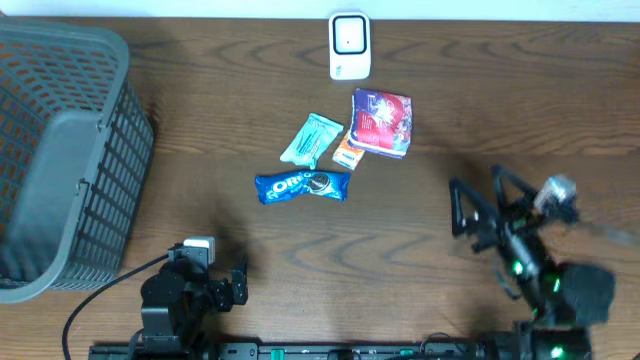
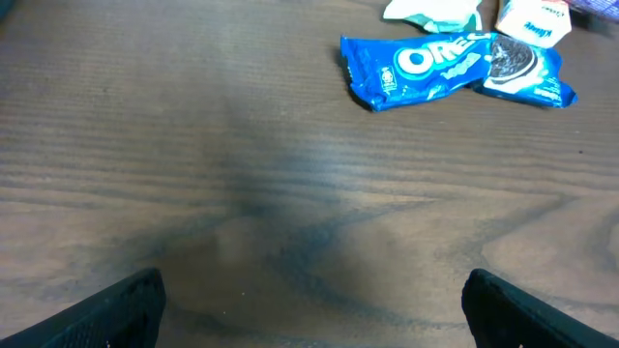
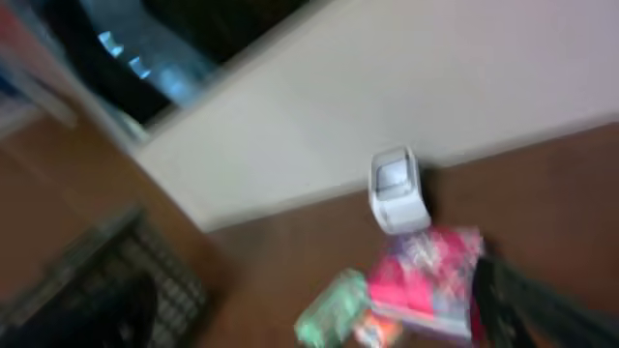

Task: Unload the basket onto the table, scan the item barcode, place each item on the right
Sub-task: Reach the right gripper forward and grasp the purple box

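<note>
Overhead view: left gripper [image 2: 311, 317] and right gripper [image 1: 478, 202] both stand wide open, holding nothing. Oreo packet [image 1: 302, 186] lies mid-worktop; scanner [image 1: 349, 46] stands at the far edge. I would grip the packet across its short width. No barcode shows, and the right wrist view is blurred.

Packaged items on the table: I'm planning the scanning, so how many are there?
4: blue Oreo pack in front, teal packet behind it, small orange packet beside that, red pack nearest the scanner. More could hide beneath them.
</note>
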Robot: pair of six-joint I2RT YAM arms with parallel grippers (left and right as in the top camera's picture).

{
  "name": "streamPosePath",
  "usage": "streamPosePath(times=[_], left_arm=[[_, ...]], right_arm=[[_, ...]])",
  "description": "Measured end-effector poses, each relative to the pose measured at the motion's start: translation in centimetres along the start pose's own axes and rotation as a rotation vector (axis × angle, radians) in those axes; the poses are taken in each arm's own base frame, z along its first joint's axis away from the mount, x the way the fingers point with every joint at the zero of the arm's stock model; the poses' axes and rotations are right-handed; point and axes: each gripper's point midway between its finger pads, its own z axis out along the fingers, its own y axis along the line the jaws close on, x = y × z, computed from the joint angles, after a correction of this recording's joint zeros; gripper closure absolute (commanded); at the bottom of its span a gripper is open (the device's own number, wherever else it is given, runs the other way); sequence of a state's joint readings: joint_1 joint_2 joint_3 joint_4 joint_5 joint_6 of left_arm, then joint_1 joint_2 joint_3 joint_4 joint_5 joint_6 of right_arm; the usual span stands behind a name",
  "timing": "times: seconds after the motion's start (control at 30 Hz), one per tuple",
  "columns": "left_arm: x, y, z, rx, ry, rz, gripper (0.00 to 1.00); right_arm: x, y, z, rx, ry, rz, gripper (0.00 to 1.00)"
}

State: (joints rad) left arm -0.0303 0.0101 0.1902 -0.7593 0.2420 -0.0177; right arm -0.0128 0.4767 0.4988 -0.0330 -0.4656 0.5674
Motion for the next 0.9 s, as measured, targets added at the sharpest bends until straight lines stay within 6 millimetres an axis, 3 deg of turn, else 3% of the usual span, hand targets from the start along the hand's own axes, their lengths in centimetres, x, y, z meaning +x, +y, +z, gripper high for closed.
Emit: streamPosePath(times=[0.3, 0.47, 0.5, 0.53, 0.6, 0.77, 0.9], left_arm=[[0.0, 0.0, 0.0, 0.0, 0.0, 0.0, 0.02], [0.0, 0.0, 0.0, 0.0, 0.0, 0.0, 0.02], [0.0, 0.0, 0.0, 0.0, 0.0, 0.0, 0.02], [0.0, 0.0, 0.0, 0.0, 0.0, 0.0, 0.02], [0.0, 0.0, 0.0, 0.0, 0.0, 0.0, 0.02], [0.0, 0.0, 0.0, 0.0, 0.0, 0.0, 0.02], [0.0, 0.0, 0.0, 0.0, 0.0, 0.0, 0.02]], right_arm=[[-0.4, -3.5, 6.9, 0.248, 0.599, 0.056, 0.01], [0.8, -5.7, 11.1, 0.24, 0.758, 0.104, 0.01], [1.6, -6.6, 12.2, 0.236, 0.781, 0.114, 0.01], [2.4, -7.5, 13.0, 0.237, 0.797, 0.125, 0.15], [4.3, -9.5, 14.7, 0.242, 0.828, 0.157, 0.24], [10.0, -14.2, 17.7, 0.228, 0.918, 0.284, 0.23], [13.8, -16.8, 19.1, 0.184, 0.962, 0.383, 0.25]])
